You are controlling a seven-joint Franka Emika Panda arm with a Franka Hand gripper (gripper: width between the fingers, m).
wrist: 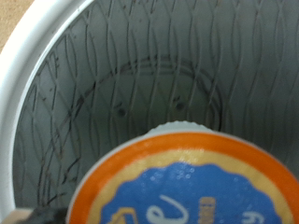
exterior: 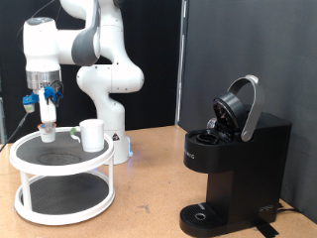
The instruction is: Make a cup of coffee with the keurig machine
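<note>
One small pod (exterior: pixel 48 129) sat pinched between the fingers of the gripper (exterior: pixel 47 111), which were closed tight on it, just above the top shelf of a white two-tier stand (exterior: pixel 30 151) at the exterior view's left. The cup (exterior: pixel 92 135) stood on that same shelf, near the pod and not touching it. Well apart, at the exterior view's right, the keurig machine (exterior: pixel 238 164) stood on the table with its lid up. From the wrist, the pod's top (wrist: pixel 187 182) looked orange and blue, with writing too blurry to read.
</note>
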